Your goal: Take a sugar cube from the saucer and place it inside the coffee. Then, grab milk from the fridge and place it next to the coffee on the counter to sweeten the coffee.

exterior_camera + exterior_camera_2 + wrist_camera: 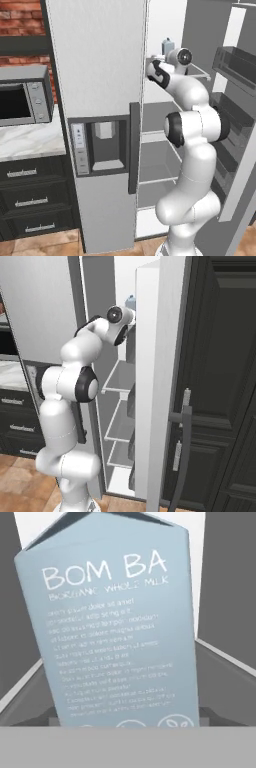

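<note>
The fridge [100, 60] stands with its right door [150, 381] swung open, and my arm reaches onto an upper shelf inside. The milk [115, 627], a pale blue-grey carton printed "BOMBA", stands upright directly in front of my hand. Its top peeks out beyond my wrist in both base views [167, 46] [130, 302]. My gripper [129, 716] sits at the carton's base, with a fingertip [54, 718] barely showing on either side. Whether the jaws press on the carton is unclear. The sugar cube, saucer and coffee are out of view.
The white marble counter [30, 140] with a grey microwave [25, 97] lies left of the fridge. Door shelves [235, 65] hang close on my arm's right. White fridge shelves [120, 376] sit below the hand. A dark tall cabinet [220, 381] stands behind the open door.
</note>
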Controlling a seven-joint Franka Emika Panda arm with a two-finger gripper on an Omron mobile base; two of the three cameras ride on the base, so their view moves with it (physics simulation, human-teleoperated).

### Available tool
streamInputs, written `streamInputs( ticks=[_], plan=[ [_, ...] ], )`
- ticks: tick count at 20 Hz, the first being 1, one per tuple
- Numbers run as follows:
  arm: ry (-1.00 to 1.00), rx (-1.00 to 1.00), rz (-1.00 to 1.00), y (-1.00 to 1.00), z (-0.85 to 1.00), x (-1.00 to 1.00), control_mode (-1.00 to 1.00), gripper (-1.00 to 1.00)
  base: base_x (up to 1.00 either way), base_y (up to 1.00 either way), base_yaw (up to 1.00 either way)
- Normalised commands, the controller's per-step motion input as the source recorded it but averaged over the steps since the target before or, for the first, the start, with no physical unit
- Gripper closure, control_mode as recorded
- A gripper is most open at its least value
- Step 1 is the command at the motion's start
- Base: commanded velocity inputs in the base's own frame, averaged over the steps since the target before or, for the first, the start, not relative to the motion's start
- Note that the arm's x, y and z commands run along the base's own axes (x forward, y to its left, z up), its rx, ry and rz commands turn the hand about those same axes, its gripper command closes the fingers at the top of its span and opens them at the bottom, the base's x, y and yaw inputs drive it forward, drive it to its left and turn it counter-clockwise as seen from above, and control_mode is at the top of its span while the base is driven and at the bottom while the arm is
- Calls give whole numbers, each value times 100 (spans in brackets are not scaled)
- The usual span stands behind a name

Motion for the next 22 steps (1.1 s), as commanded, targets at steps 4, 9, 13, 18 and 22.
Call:
streamInputs(
  ticks=[4,9,13,18,22],
  plan=[
    [0,0,0,-3,0,11,-100,100,0,0,0],
    [0,0,0,0,0,0,-100,100,0,0,0],
    [0,0,0,0,0,0,-100,100,0,0,0],
    [-1,0,0,0,0,-5,-100,100,0,0,0],
    [-11,6,0,-17,3,-68,-100,100,0,0,0]
  ],
)
